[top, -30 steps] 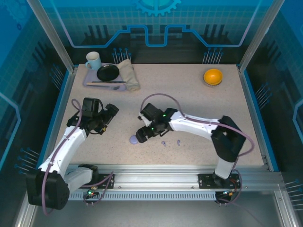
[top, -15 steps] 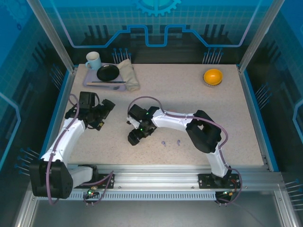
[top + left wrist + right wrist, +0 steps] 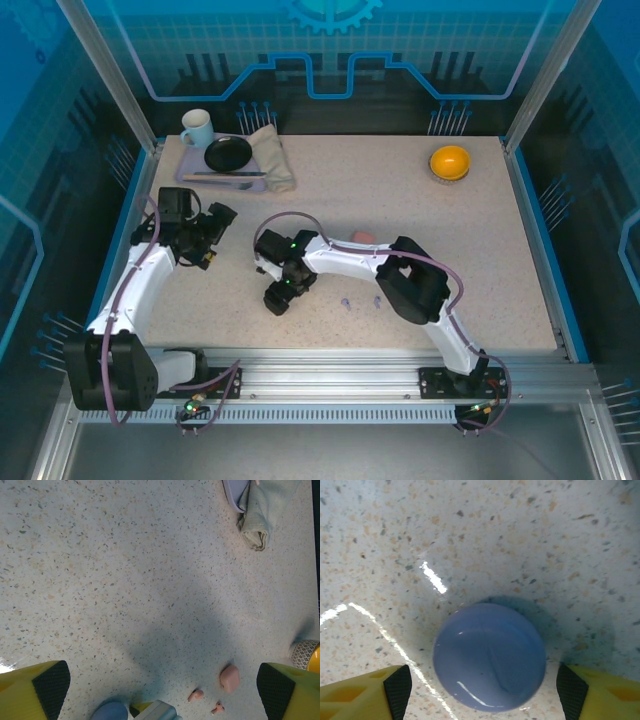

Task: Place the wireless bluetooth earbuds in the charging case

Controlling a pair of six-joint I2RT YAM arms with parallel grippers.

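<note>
Two pale purple earbuds (image 3: 346,301) lie loose on the table (image 3: 480,230), just right of the right gripper (image 3: 278,297); they are too small to tell their long axis. Two pink earbuds (image 3: 195,695) lie beside the pink case (image 3: 229,677). The right gripper's jaws stand released astride the round purple case (image 3: 489,656), with a gap on each side. The left gripper (image 3: 161,685) hangs wide open over bare tabletop. The tray (image 3: 184,172) and orange bowl (image 3: 450,162) sit by the far edge.

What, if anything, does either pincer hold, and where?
Nothing: left pincer and right pincer are open; the purple case sits untouched between the right's fingers.
</note>
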